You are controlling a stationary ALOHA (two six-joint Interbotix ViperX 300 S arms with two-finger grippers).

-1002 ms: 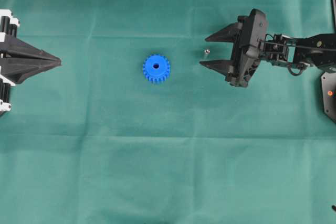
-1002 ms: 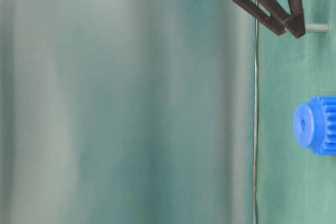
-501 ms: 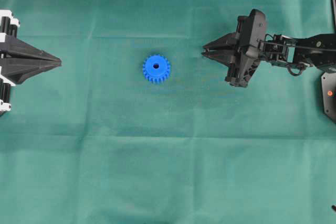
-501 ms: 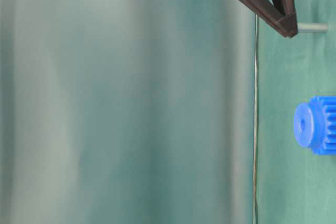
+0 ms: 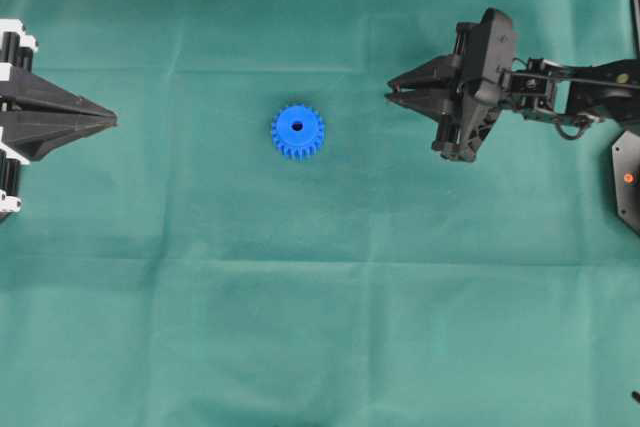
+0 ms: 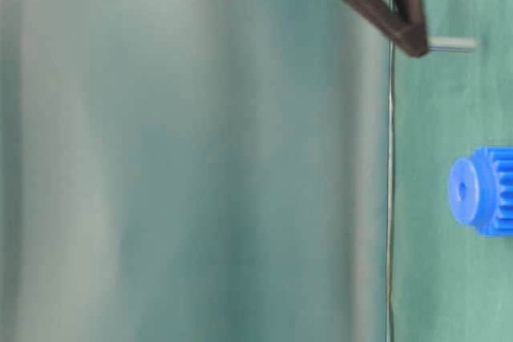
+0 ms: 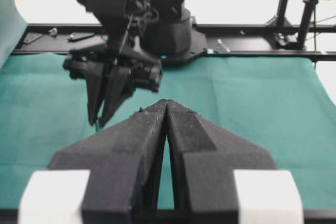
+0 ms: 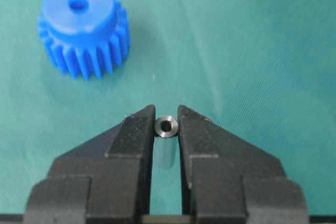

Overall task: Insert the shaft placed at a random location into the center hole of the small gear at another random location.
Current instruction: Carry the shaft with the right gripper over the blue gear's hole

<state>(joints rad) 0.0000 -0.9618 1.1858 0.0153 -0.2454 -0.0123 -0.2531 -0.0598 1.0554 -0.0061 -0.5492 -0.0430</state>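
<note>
- The right claw [image 5: 392,97] sits at about 2 o'clock in the overhead view, its two black fingers [image 8: 134,135] drawn close together with only a narrow gap between them
- In the right wrist view the shaft [image 8: 166,127] is pinched between those fingertips, seen end-on as a small shiny grey ring with a dark middle, touching both inner faces
- In the table-level view the shaft [image 6: 450,44] shows as a short grey cylinder sticking out past the tip of the right claw [image 6: 415,44], clear of the green cloth [image 6: 449,294]
- The small gear [image 5: 297,131] lies flat on the cloth-covered desk [image 5: 320,327] just to the 9 o'clock side of the overhead view's middle, well apart from the right claw, which lies toward 3 o'clock of it
- The center hole [image 5: 297,127] faces up as a dark round spot in the raised hub; nothing is in it
- In the right wrist view the small gear [image 8: 84,27] stands at about 11 o'clock of the fingertips, with its center hole [image 8: 79,5] open and its teeth facing the camera
- The left claw [image 5: 108,121] rests at the 9 o'clock edge of the overhead view, pointing toward the gear and well apart from it
- In the left wrist view the left claw [image 7: 166,104] has its two fingers pressed together at the tip, with nothing between them
</note>
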